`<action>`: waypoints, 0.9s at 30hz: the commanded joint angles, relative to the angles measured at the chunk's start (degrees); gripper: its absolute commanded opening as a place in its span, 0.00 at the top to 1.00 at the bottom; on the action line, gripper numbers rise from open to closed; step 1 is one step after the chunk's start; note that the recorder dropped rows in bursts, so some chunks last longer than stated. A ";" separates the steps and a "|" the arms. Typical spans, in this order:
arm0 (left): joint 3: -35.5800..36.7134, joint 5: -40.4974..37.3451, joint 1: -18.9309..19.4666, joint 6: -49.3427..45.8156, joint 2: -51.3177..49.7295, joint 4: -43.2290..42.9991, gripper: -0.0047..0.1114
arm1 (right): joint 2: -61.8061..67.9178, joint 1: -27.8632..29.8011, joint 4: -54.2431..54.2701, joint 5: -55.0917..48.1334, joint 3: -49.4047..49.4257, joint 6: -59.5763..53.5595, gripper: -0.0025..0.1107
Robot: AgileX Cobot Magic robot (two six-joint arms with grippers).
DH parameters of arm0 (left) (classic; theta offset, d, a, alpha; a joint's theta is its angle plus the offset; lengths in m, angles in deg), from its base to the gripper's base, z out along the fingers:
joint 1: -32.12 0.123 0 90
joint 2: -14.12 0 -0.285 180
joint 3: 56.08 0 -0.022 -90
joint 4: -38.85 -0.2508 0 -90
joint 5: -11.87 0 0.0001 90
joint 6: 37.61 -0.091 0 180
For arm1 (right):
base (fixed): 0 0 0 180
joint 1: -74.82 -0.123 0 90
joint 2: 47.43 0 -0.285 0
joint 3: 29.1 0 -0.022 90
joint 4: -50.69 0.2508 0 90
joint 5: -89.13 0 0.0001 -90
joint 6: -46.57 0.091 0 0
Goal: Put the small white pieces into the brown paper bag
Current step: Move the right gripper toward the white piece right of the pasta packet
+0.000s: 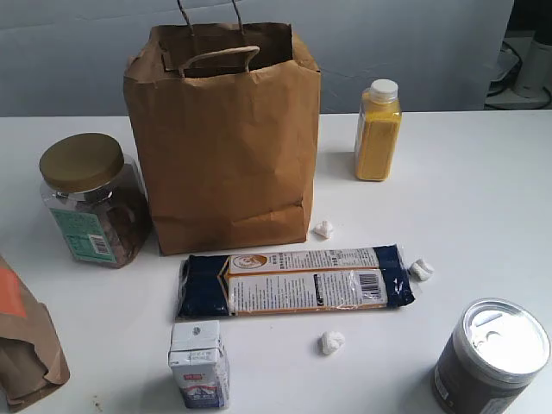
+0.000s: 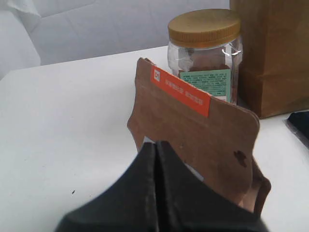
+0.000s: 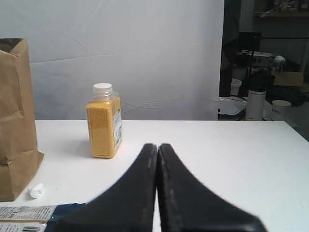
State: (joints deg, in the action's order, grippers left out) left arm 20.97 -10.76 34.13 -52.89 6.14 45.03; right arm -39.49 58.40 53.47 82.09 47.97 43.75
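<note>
Exterior view shows a white table (image 1: 483, 198) with a tall brown paper bag (image 1: 226, 147) standing up near the back, its top open. The three small white pieces (image 1: 323, 228) all lie on the table, outside the bag. The first piece is just beside the bag's front right corner. A second piece (image 1: 422, 269) lies right at the right end of a long flat noodle packet (image 1: 293, 282), which lies in front of the bag. The third piece (image 1: 331, 342) is in front of the packet, between a little carton (image 1: 198, 364) and a round tin can (image 1: 490, 355). A jar with a gold lid (image 1: 90, 203) stands just beside the bag on its left. A yellow bottle (image 1: 378, 131) with a white cap stands to the right of the bag. A smaller brown bag with an orange patch (image 1: 26, 341) sits at the left edge. In the left wrist view, the left gripper (image 2: 156, 145) has its two black jaws pressed together with nothing between them, and it points at the smaller brown bag with the jar behind it. In the right wrist view, the right gripper (image 3: 157, 146) also has its jaws pressed tight together and holds nothing. It is over the table, with the yellow bottle beyond it and one white piece by the foot of the tall bag.
</note>
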 commanded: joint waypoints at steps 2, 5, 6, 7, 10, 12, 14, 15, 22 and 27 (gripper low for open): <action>0.17 0.32 -0.45 0.12 0.20 0.51 0.96 | -0.15 0.47 0.26 0.81 0.15 0.26 0.98; 0.17 0.32 -0.45 0.12 0.20 0.51 0.96 | -0.15 0.47 0.41 1.58 0.15 0.26 0.98; 0.17 0.32 -0.45 0.12 0.20 0.51 0.96 | -0.15 0.47 0.41 1.58 0.15 0.26 0.98; 0.17 0.32 -0.45 0.12 0.20 0.51 0.96 | -0.15 0.47 0.58 1.58 0.15 0.37 0.98; 0.17 0.32 -0.45 0.12 0.20 0.51 0.96 | -0.15 0.47 0.32 0.44 -2.99 3.63 0.98; 0.17 0.32 -0.45 0.12 0.20 0.51 0.96 | 0.96 0.47 -0.93 -1.11 -6.46 6.48 0.98; 0.17 0.32 -0.45 0.12 0.20 0.51 0.96 | 4.32 0.47 -3.47 -1.21 -10.26 10.99 0.98; 0.17 0.32 -0.45 0.12 0.20 0.51 0.96 | 6.08 0.47 -4.27 -1.21 -12.26 13.10 0.98; 0.17 0.32 -0.45 0.12 0.20 0.51 0.96 | 25.87 0.36 -11.09 -6.73 -25.93 25.11 0.98; 0.17 0.32 -0.45 0.12 0.20 0.51 0.96 | 39.10 -1.97 -17.85 -13.98 -38.75 25.11 0.98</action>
State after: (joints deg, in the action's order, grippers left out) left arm 20.97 -10.76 34.13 -52.89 6.14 45.03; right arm -5.17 57.99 39.40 71.64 14.59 68.55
